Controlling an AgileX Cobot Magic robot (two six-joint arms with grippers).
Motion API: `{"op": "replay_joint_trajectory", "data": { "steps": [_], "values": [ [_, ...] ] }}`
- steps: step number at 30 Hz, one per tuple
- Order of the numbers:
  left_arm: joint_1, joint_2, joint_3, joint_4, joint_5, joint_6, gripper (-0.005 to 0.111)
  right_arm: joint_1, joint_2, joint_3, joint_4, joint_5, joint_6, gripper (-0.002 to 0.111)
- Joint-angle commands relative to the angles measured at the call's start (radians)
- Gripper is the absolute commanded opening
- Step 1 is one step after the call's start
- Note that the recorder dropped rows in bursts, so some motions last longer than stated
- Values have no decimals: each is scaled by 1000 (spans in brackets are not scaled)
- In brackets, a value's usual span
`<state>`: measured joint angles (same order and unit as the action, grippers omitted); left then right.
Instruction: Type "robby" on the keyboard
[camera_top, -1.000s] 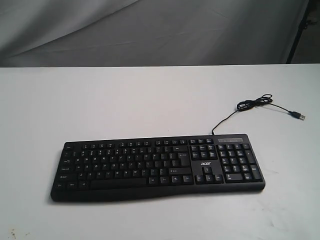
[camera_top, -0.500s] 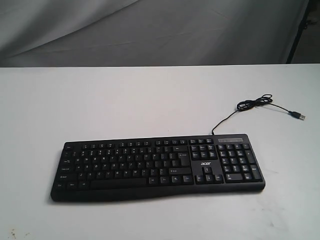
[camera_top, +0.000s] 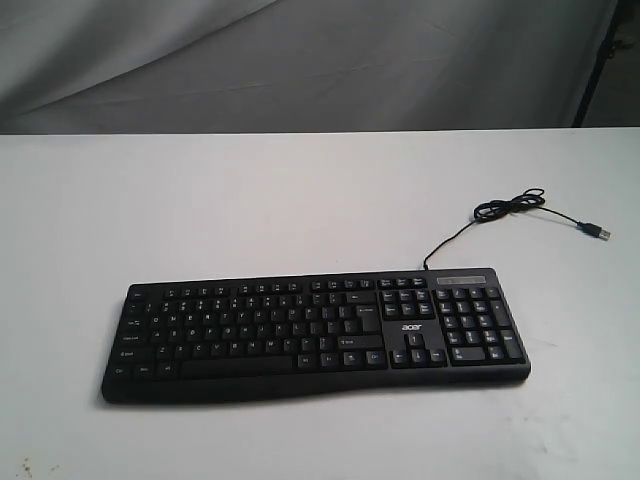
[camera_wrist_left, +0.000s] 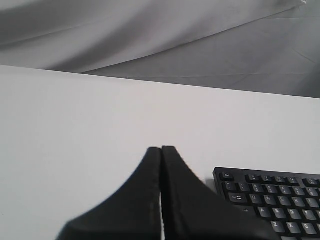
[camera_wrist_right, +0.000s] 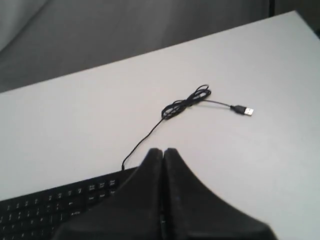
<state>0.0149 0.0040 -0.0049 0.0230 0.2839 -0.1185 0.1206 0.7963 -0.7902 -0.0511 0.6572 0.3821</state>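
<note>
The wide black keyboard (camera_top: 315, 333) with a white "acer" logo lies flat on the white table, near its front edge. Its thin black cable (camera_top: 507, 207) runs off its back right corner, is bundled in several loops and ends in a USB plug (camera_top: 600, 232). Neither arm shows in the exterior view. In the left wrist view my left gripper (camera_wrist_left: 161, 149) is shut on nothing, above bare table beside the keyboard's (camera_wrist_left: 272, 202) Esc corner. In the right wrist view my right gripper (camera_wrist_right: 162, 150) is shut and empty, hanging over the keyboard's (camera_wrist_right: 55, 207) cable end, with the cable loops (camera_wrist_right: 185, 102) beyond.
The white table (camera_top: 250, 200) stretches back to a grey draped cloth (camera_top: 300, 60). A dark stand leg (camera_top: 598, 60) rises at the far right corner. The table's right edge shows in the right wrist view past the USB plug (camera_wrist_right: 244, 110).
</note>
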Motion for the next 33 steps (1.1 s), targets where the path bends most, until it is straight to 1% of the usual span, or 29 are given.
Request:
{"op": "replay_joint_trajectory", "data": {
  "steps": [1, 5, 9, 11, 15, 19, 23, 27, 33],
  "values": [
    [-3, -4, 5, -9, -2, -3, 0, 120, 128, -62, 7, 27, -1, 0],
    [-3, -4, 5, -9, -2, -3, 0, 258, 255, -120, 3, 27, -60, 0],
    [-3, -4, 5, -9, -2, -3, 0, 383, 431, -226, 11, 45, -144, 0],
    [-3, -4, 5, -9, -2, -3, 0, 441, 533, -309, 26, 70, -209, 0],
    [-3, -4, 5, -9, -2, -3, 0, 527, 715, -477, 102, 104, -353, 0],
    [-3, -4, 5, -9, -2, -3, 0, 580, 868, -603, 142, 106, -436, 0],
    [-3, -4, 5, -9, -2, -3, 0, 612, 998, -677, 221, 85, -510, 0],
    [-3, -4, 5, -9, -2, -3, 0, 636, 1087, -698, 337, 5, -604, 0],
    [-3, -4, 5, -9, -2, -3, 0, 640, 1196, -700, 414, -99, -695, 0]
  ]
}}
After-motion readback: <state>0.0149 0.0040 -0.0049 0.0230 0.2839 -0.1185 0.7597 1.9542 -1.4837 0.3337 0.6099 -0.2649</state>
